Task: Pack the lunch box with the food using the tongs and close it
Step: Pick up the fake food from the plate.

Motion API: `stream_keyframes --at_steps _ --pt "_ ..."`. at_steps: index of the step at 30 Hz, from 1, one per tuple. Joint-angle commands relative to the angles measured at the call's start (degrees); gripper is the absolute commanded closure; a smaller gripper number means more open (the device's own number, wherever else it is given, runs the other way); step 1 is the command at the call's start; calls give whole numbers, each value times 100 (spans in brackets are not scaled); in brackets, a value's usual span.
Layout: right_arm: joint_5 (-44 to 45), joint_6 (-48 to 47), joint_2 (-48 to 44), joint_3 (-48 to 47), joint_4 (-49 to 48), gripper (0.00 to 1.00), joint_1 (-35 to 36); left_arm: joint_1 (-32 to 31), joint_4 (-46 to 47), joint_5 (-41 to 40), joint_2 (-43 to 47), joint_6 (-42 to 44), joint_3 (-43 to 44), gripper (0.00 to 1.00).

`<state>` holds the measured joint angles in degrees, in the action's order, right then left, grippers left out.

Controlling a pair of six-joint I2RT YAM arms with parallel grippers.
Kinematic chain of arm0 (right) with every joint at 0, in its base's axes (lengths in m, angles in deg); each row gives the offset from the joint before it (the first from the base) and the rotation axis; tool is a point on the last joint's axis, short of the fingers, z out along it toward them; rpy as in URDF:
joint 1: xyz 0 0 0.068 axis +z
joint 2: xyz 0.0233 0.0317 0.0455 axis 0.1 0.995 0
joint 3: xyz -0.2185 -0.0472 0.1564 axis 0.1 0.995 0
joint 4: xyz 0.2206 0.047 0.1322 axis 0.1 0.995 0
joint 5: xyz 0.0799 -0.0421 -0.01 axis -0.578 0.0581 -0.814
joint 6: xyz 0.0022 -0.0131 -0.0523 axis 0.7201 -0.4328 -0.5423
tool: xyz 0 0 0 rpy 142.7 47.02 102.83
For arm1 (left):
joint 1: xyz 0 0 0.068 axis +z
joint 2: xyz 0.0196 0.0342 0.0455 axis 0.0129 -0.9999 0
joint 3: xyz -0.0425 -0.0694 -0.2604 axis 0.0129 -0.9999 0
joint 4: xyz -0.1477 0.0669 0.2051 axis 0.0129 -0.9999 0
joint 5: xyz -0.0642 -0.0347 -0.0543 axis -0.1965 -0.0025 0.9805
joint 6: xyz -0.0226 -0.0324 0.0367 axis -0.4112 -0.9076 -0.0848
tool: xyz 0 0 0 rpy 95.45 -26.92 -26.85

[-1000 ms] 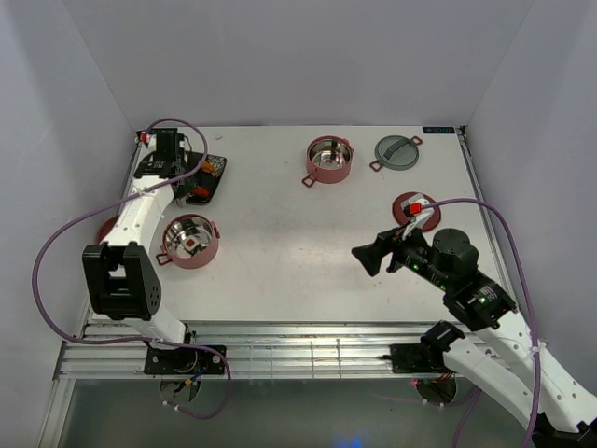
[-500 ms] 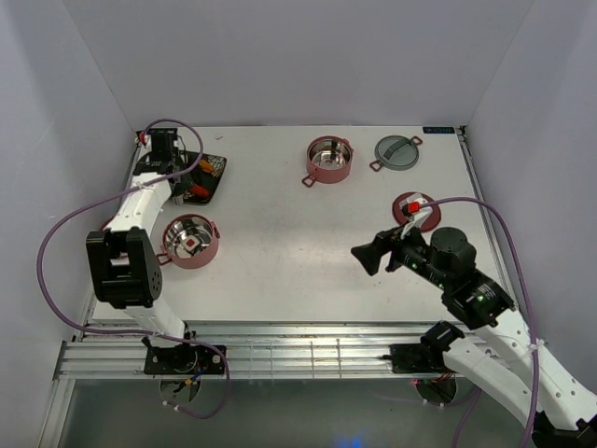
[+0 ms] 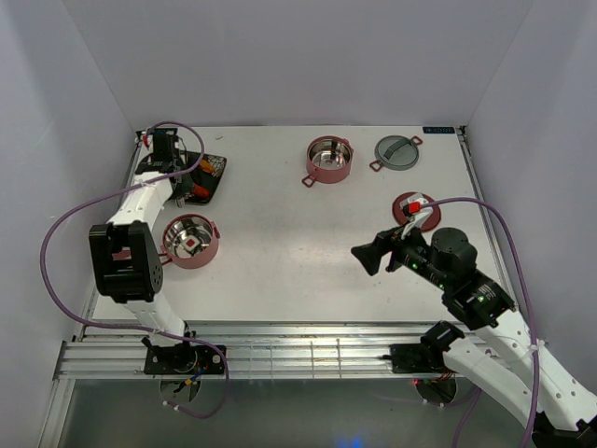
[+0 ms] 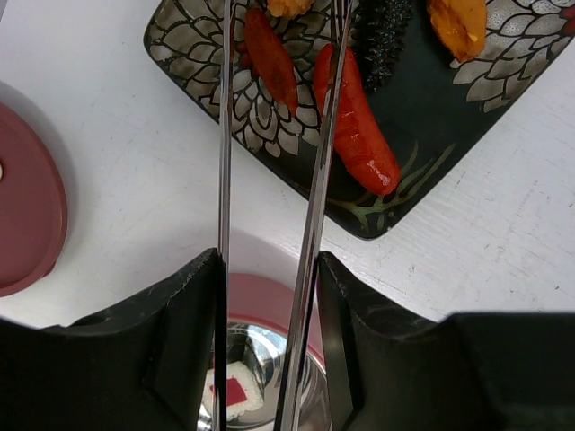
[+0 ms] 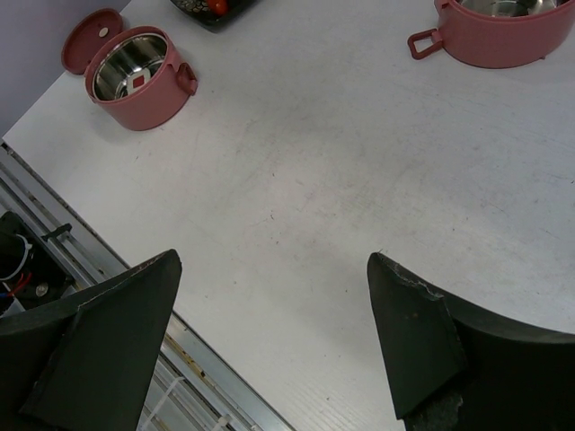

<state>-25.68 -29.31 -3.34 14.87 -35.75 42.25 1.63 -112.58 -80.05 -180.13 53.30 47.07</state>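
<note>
My left gripper [image 3: 166, 154] [image 4: 268, 260] is closing on the tongs [image 4: 224, 135], whose two silver arms run up between my fingers and out over the dark patterned plate [image 4: 180, 45]. The arms stand apart, and the right one crosses a long red piece of food [image 4: 364, 135]. Another red piece [image 4: 269, 58] lies between the arms, with orange pieces [image 4: 458, 27] further along. The tong tips are out of frame. One lunch box bowl [image 3: 189, 241] below the plate holds a white-and-red piece [image 4: 235, 392]. My right gripper [image 3: 366, 257] [image 5: 274, 260] hovers open and empty above bare table.
The second red bowl [image 3: 328, 159] and the grey metal lid [image 3: 396, 151] sit at the back. One red disc lid [image 3: 415, 207] lies right of centre, another [image 4: 27, 224] left of the near bowl. The plate [image 3: 207, 177] sits at the far left.
The left arm's elbow has swung slightly farther from the near edge while its gripper stays over the plate. The right arm has not moved.
</note>
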Motion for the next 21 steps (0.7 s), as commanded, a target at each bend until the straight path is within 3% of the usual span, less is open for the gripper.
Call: stream_keyframes --at_steps 1,12,21 --pt "18 -53 -12 -15 -310 10 40 18 135 109 -8 76 99 45" --pt "71 -61 -65 11 -310 10 32 27 118 144 -87 103 161 50" --pt "89 -53 -21 -15 -284 10 32 27 30 118 97 129 170 61"
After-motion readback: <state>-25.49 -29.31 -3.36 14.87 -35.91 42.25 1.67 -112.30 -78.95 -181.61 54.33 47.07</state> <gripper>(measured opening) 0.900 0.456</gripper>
